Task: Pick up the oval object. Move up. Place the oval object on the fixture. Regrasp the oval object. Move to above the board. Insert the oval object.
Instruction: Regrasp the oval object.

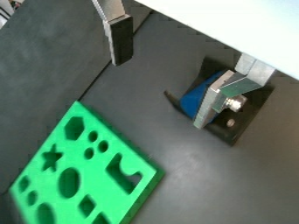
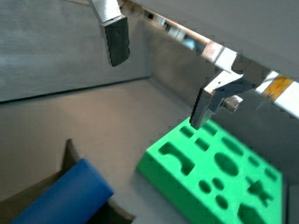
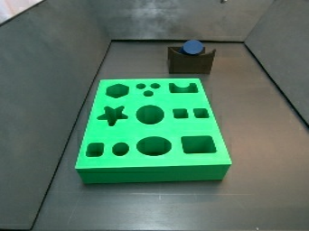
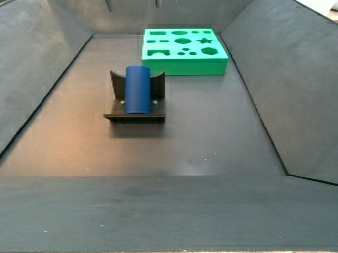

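Wrist views both show the tool [image 1: 176, 66] with its two silver fingers [image 1: 118, 33] spread wide apart and nothing between them; it hangs well above the floor. One wrist picture has the green board [image 1: 82, 171] lying below and the fixture [image 1: 239, 109] off to the side, with the oval object [image 1: 193, 96] partly hidden behind one finger. In a wrist view from the opposite angle, the blue peg [image 2: 70, 197] lies large in the near corner on the dark fixture [image 2: 65, 157], and the board [image 2: 216, 171] sits further off.

Side views show no more of the tool than its fingertips at the top edge. One side view has the oval object [image 3: 191, 46] resting in the notch of the fixture [image 3: 191, 60], end-on to the camera, just behind the board [image 3: 151, 126]. From the opposite end the peg [image 4: 137, 87] lies lengthwise on the fixture [image 4: 134, 104], well apart from the board [image 4: 185, 49].

Judging from this, the pick-up, the lift and the placing on the fixture are done. Left to do: regrasp the peg, carry it above the board, insert it.

As for holders: the fixture's notch carries the peg. Every cut-out in the board, including the large oval hole [image 3: 154, 145], looks empty.
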Controlling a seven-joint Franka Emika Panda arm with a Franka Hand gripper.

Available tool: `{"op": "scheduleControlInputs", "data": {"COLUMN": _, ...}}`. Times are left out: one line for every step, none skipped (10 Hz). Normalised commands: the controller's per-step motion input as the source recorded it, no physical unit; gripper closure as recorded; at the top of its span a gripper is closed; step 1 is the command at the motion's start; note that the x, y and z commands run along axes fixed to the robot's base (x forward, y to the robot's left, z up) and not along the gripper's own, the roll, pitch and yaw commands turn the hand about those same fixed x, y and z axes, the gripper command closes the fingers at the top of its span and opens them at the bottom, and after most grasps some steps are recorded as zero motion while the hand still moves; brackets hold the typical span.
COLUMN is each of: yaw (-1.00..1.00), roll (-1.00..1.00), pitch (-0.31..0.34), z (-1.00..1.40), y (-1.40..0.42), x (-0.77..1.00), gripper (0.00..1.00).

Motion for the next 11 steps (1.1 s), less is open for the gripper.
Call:
{"op": "scheduleControlInputs", "data": {"yaw": 0.03, "roll": 1.0, "pitch": 0.018, "z": 0.01, "y": -0.03, "x": -0.03, "gripper": 0.0}}
{"op": "scheduleControlInputs", "data": {"yaw": 0.03, "roll": 1.0, "pitch": 0.013, "z": 0.01, "y": -0.03, "x": -0.04, "gripper": 0.0}}
{"op": "scheduleControlInputs", "data": {"yaw": 0.03, "roll": 1.0, "pitch": 0.006, "z": 0.01, "y": -0.03, "x": -0.05, "gripper": 0.0}}
{"op": "scheduleControlInputs", "data": {"yaw": 0.03, "roll": 1.0, "pitch": 0.0, "z": 0.01, "y": -0.03, "x": -0.05, "gripper": 0.0}}
{"op": "scheduleControlInputs", "data": {"yaw": 0.03, "roll": 1.0, "pitch": -0.009, "z": 0.0, "y": -0.02, "x": -0.05, "gripper": 0.0}}
{"op": "scheduleControlInputs", "data": {"yaw": 0.04, "roll": 1.0, "pitch": -0.014, "z": 0.0, "y": -0.02, "x": -0.05, "gripper": 0.0}}
{"op": "scheduleControlInputs", "data": {"yaw": 0.04, "roll": 1.0, "pitch": -0.022, "z": 0.01, "y": -0.02, "x": -0.04, "gripper": 0.0}}
{"op": "scheduleControlInputs", "data": {"yaw": 0.04, "roll": 1.0, "pitch": -0.027, "z": 0.01, "y": -0.02, "x": -0.04, "gripper": 0.0}}
{"op": "scheduleControlInputs", "data": {"yaw": 0.04, "roll": 1.0, "pitch": -0.031, "z": 0.01, "y": -0.02, "x": -0.04, "gripper": 0.0}}
{"op": "scheduleControlInputs", "data": {"yaw": 0.04, "roll": 1.0, "pitch": -0.031, "z": 0.01, "y": -0.01, "x": -0.04, "gripper": 0.0}}
{"op": "scheduleControlInputs", "data": {"yaw": 0.04, "roll": 1.0, "pitch": -0.028, "z": 0.02, "y": -0.02, "x": -0.03, "gripper": 0.0}}
